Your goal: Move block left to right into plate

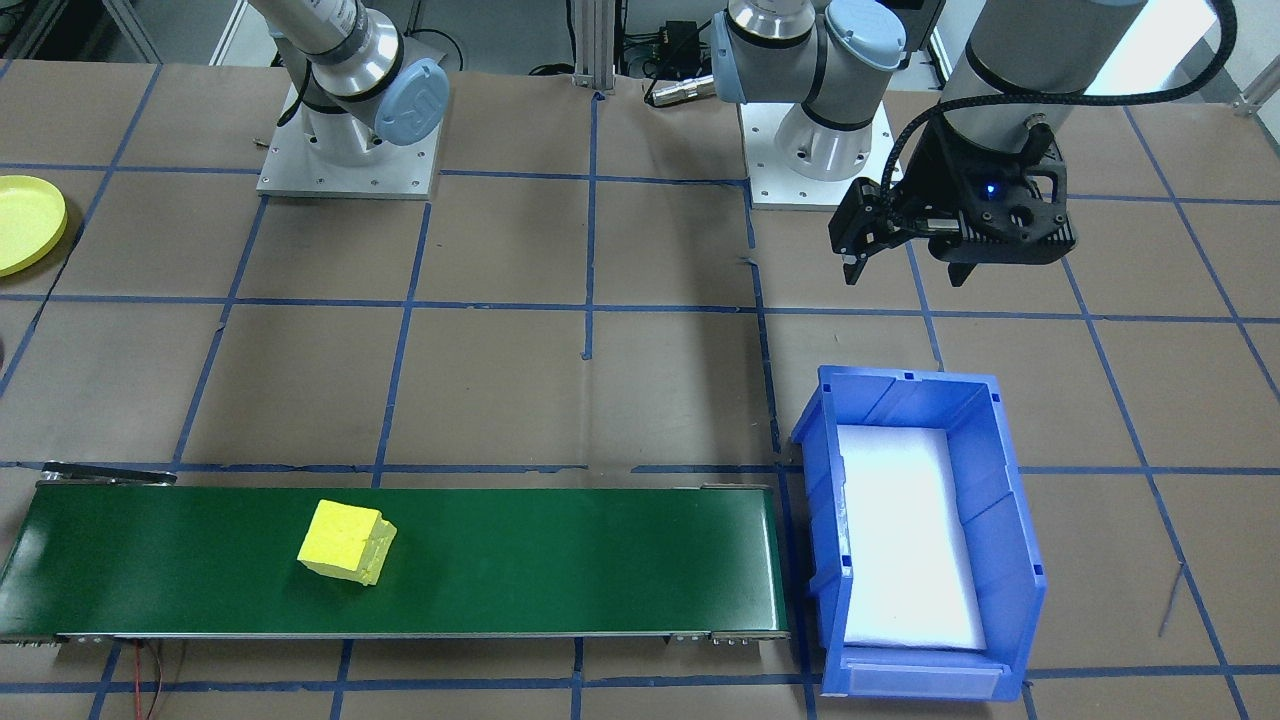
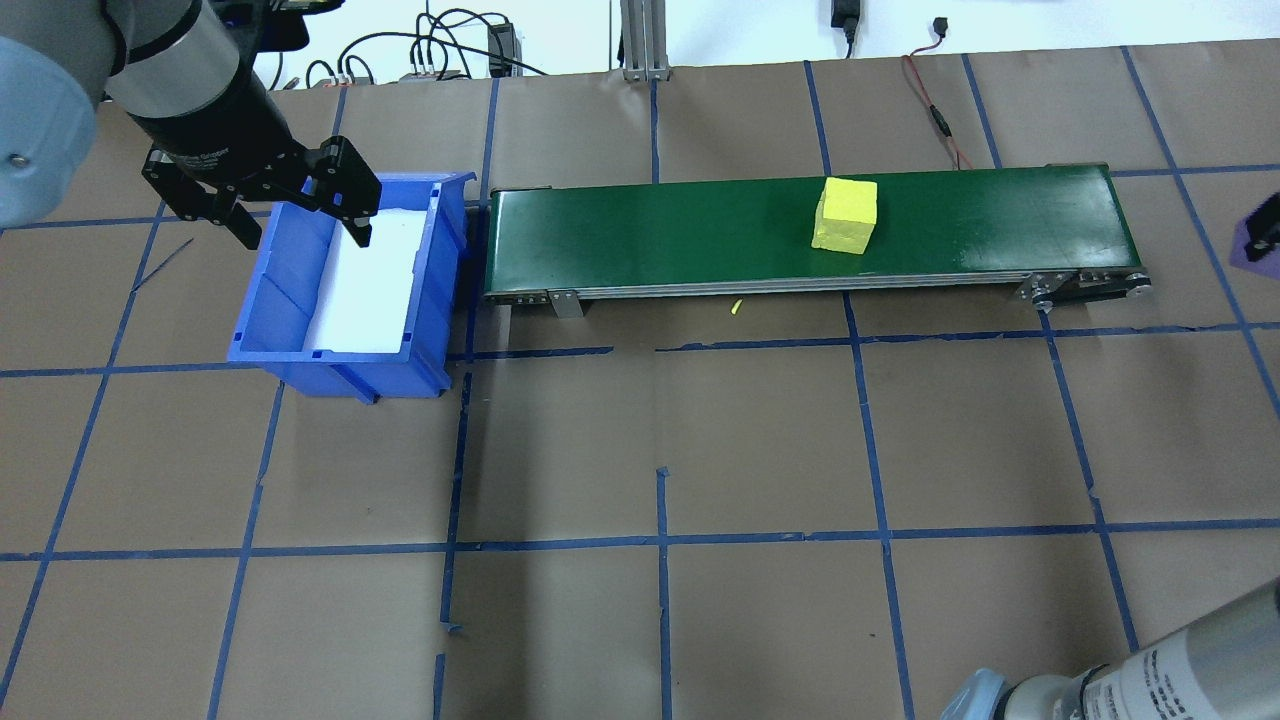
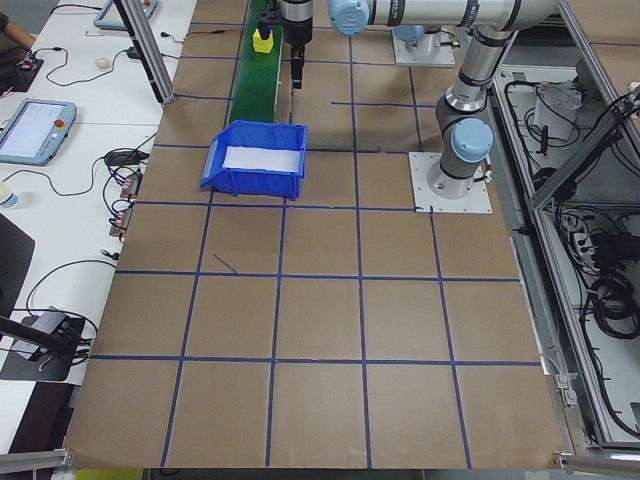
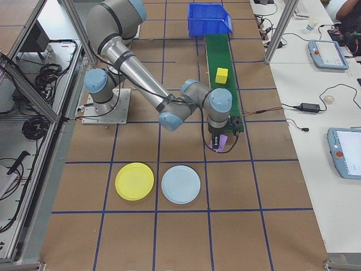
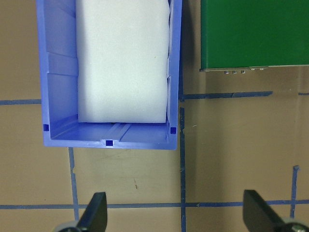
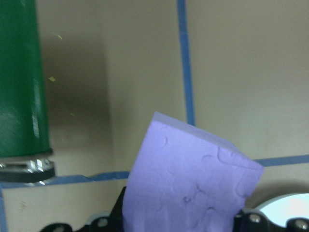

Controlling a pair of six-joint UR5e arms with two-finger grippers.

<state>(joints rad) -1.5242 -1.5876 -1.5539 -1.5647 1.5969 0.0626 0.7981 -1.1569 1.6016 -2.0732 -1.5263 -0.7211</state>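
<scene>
A purple block [image 6: 193,174] fills the right wrist view, with my right gripper [image 4: 218,144] shut on it just above the table, off the near end of the green conveyor belt [image 2: 950,230]. The same purple block [image 2: 1248,240] shows at the overhead view's right edge. A yellow block [image 1: 346,541] lies on the belt. The yellow plate [image 4: 134,181] rests on the table nearer the robot's base, apart from the gripper. My left gripper [image 1: 905,275] hangs open and holds nothing, above the table beside the blue bin [image 1: 830,480].
The blue bin [image 2: 300,350] with a white liner stands at the belt's other end. A light blue plate [image 4: 180,184] lies next to the yellow plate. Both arm bases are bolted at the table's back edge. Blue tape marks a grid on the brown table.
</scene>
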